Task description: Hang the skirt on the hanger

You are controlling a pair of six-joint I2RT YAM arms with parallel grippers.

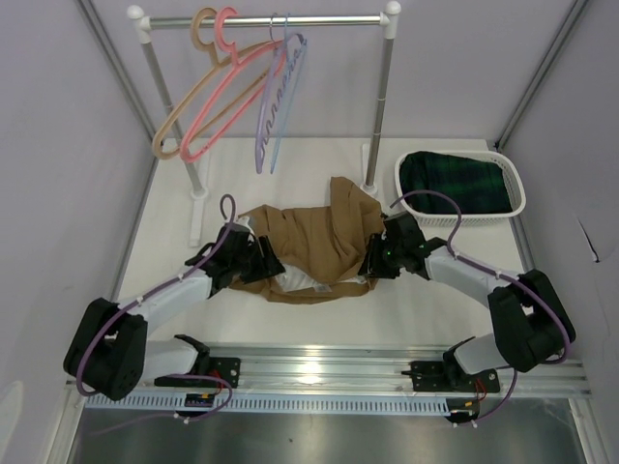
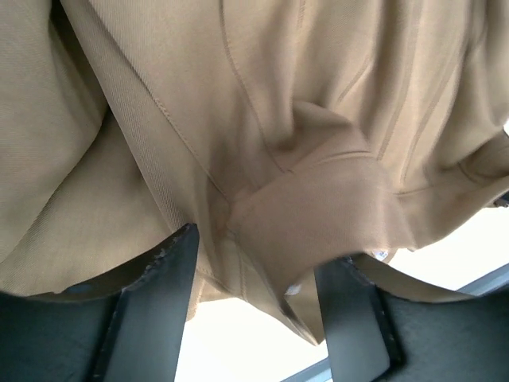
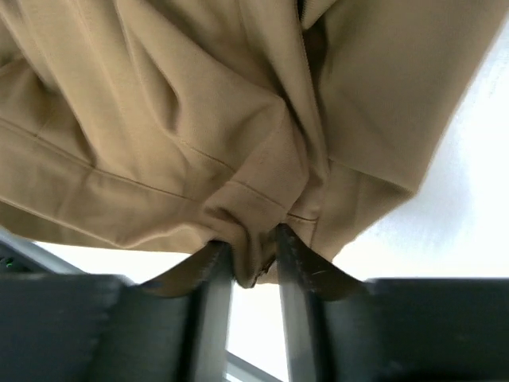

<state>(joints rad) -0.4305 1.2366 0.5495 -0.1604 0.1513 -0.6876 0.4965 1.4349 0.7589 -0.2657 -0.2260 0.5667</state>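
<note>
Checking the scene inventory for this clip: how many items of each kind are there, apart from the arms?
Hangers: 4: tan hanger, pink hanger, scalloped lavender hanger, plain pale-blue hanger
Cloth items: 2: tan skirt, green plaid cloth
Baskets: 1: white basket
Racks: 1: clothes rack
Total: 8

Skirt (image 1: pixel 314 253) lying mid-bench (image 1: pixel 290 324), left gripper (image 1: pixel 266 263) sitting at its left edge, right gripper (image 1: pixel 372 259) at its right edge. Basket (image 1: pixel 518 198) holding cloth (image 1: pixel 455 179) standing behind-right. Rack (image 1: pixel 385 87) standing behind; hanger (image 1: pixel 291 92) hanging rightmost, beside other hangers (image 1: pixel 218 106).
</note>
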